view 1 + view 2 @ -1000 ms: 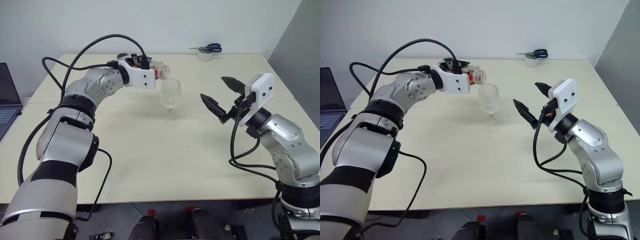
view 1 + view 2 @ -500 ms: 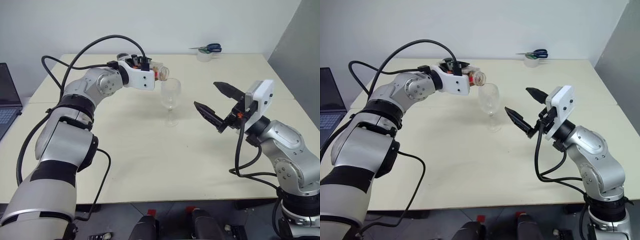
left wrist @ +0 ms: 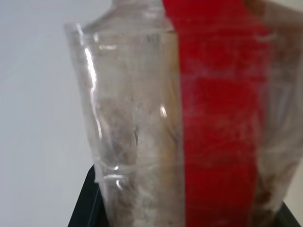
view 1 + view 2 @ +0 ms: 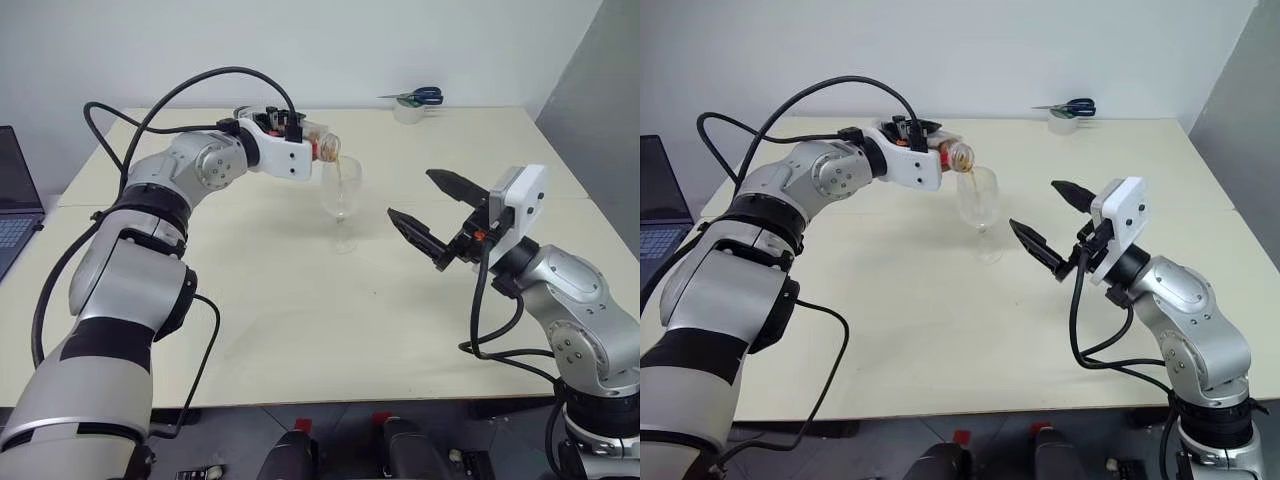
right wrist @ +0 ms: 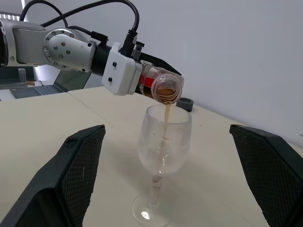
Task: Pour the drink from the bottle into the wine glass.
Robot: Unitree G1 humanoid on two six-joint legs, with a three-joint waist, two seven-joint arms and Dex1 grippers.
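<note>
Laptop (image 4: 15,205) cut off at the frame edge. Left gripper (image 4: 308,140) fingertips concealed behind the bottle (image 5: 161,86). Bottle base (image 3: 189,118) blurred; drink level in the wine glass (image 5: 163,146) indeterminate.

The wine glass (image 4: 978,200) stands upright on the table (image 4: 940,330). The left gripper (image 4: 930,155) holds the bottle (image 4: 952,155) tipped, mouth just above the glass rim. The right gripper (image 4: 1052,222), fingers spread, hangs near the glass, apart from it.

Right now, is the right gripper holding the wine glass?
No. The right gripper hangs open beside the wine glass, apart from it, while the left gripper tips the bottle over its rim.
</note>
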